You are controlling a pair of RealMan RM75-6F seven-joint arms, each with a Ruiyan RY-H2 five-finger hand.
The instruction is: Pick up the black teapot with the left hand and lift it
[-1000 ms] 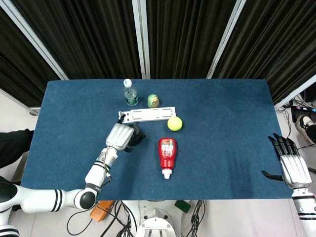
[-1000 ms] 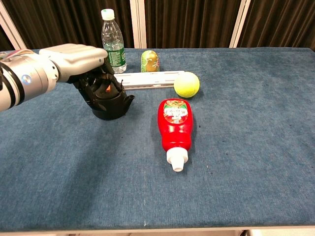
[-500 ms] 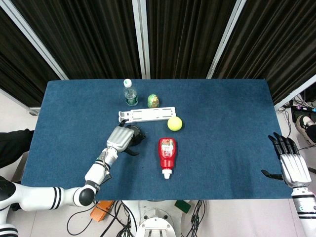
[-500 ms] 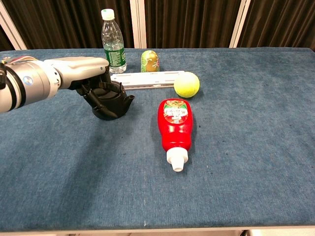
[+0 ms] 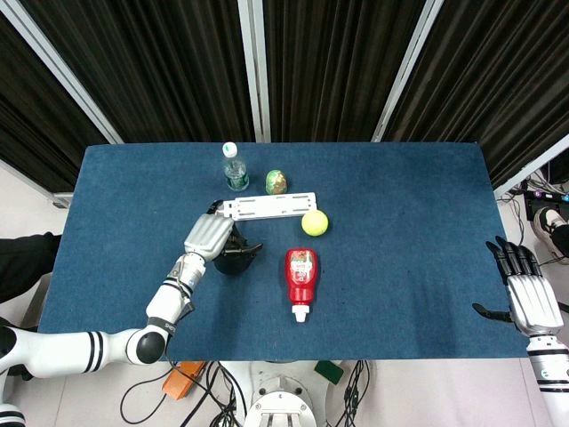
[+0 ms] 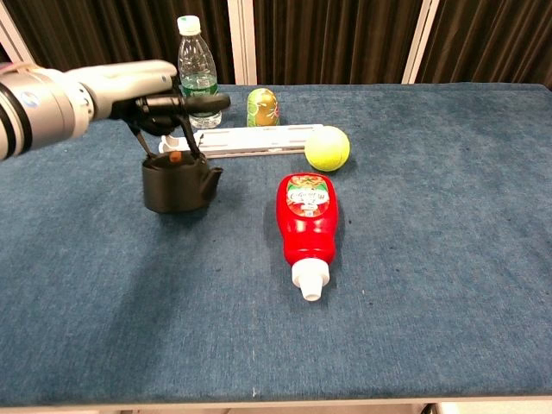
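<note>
A blue-clothed table (image 5: 400,231) carries a ketchup bottle (image 5: 300,277) at centre, a tennis ball (image 5: 314,222), white strip (image 5: 267,206), egg (image 5: 276,181) and water bottle (image 5: 235,168) towards twelve o'clock.

water bottle (image 6: 197,72): upright, back of table (image 6: 431,259)
egg (image 6: 262,108): right of bottle
white strip (image 6: 259,138): flat
tennis ball (image 6: 327,148): at strip's right end
ketchup bottle (image 6: 307,220): lying, cap toward front edge
</note>
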